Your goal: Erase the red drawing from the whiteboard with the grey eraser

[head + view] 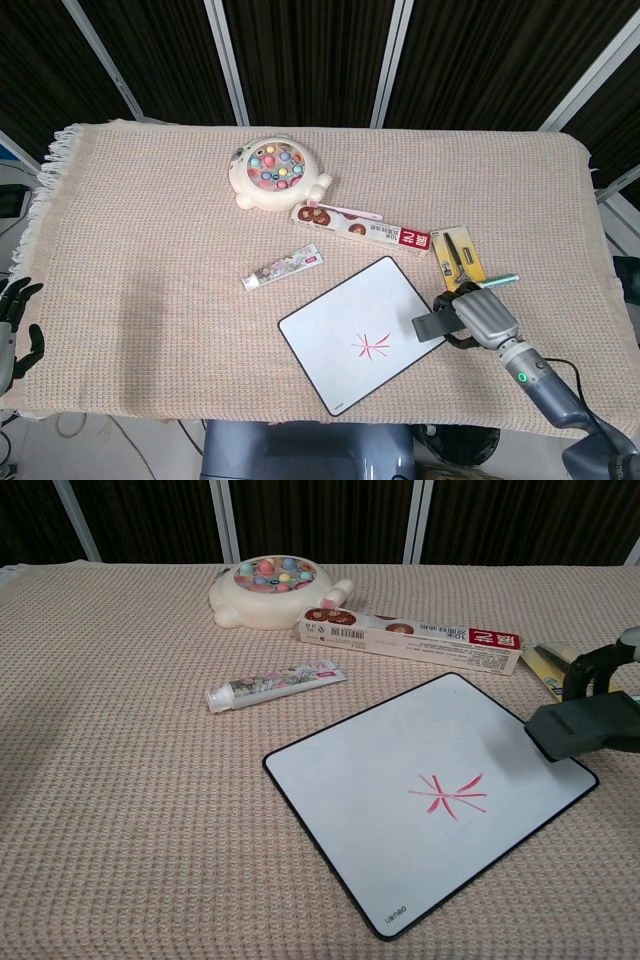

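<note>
The whiteboard (340,338) (380,810) lies tilted on the woven cloth, with a small red star-like drawing (371,347) (447,794) near its middle. My right hand (480,316) (612,670) grips the grey eraser (433,325) (585,726) and holds it over the board's right corner, to the right of the drawing. My left hand (14,325) hangs off the table's left edge in the head view, fingers spread and holding nothing.
A toothpaste tube (283,267) (273,683) lies left of the board. A long red-ended box (362,229) (412,640) and a cream fishing toy (274,173) (270,588) sit behind it. A yellow card with tools (458,258) (549,666) lies behind my right hand.
</note>
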`<state>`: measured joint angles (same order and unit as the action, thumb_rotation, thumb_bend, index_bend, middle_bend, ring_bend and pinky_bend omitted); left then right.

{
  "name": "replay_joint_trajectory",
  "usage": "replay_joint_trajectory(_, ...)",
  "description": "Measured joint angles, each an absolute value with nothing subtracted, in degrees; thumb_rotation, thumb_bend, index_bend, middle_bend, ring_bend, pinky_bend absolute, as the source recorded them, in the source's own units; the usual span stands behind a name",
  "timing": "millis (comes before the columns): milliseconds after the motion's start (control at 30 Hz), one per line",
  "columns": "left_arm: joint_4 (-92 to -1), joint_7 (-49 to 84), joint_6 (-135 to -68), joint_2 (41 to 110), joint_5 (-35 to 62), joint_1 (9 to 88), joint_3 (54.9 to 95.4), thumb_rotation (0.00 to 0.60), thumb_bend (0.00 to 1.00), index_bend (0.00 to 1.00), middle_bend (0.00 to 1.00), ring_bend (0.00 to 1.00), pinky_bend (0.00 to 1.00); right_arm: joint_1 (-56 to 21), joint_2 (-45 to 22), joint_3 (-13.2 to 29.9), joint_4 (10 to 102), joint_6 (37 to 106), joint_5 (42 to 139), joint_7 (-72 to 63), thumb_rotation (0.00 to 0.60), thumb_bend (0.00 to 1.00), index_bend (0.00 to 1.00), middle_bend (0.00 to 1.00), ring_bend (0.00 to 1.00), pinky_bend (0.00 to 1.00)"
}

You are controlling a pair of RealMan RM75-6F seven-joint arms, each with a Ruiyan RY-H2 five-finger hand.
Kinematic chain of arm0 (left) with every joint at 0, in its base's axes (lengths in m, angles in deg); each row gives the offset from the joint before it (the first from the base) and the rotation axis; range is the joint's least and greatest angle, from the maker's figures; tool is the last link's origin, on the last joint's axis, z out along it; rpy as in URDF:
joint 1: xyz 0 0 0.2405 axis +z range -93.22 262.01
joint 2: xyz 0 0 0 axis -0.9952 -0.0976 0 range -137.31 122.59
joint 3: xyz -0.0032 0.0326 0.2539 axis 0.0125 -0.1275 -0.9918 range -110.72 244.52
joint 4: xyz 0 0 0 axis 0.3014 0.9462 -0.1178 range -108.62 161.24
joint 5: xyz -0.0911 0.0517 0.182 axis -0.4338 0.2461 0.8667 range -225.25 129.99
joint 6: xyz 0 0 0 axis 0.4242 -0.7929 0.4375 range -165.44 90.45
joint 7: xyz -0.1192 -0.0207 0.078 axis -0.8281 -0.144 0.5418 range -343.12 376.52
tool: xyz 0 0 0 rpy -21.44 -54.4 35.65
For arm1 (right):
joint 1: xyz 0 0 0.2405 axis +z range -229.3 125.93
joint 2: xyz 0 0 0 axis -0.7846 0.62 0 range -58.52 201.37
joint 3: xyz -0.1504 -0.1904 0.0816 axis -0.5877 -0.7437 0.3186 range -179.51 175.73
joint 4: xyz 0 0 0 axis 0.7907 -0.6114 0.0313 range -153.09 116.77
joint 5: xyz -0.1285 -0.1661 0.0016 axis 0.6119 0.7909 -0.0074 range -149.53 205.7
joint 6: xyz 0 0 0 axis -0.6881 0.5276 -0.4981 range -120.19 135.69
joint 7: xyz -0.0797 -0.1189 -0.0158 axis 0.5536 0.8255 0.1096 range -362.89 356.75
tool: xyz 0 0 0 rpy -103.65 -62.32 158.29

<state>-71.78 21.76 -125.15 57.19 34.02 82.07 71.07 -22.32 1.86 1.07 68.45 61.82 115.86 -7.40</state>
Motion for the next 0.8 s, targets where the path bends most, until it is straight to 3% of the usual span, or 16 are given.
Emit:
replay_joint_trajectory(300,-71.9,21.28,-124.94,56.86,33.93,82.08,71.04,0.6,0.64,0.17,0.09,0.02,0.0,-18.12,-3.25,3.45,71.38,57.0,108.92,2.93,0.6,0.43,0.5,0.47,0.42,0.3)
replay_joint_trajectory(800,-71.73,20.45,-124.96,56.47,34.09,82.07,71.12,0.6,0.64,0.17,0.09,0.02,0.0,-14.46,-12.51,4.34,73.06,56.69,100.42,15.55,0.6,0.43,0.5,0.47,0.42,0.32)
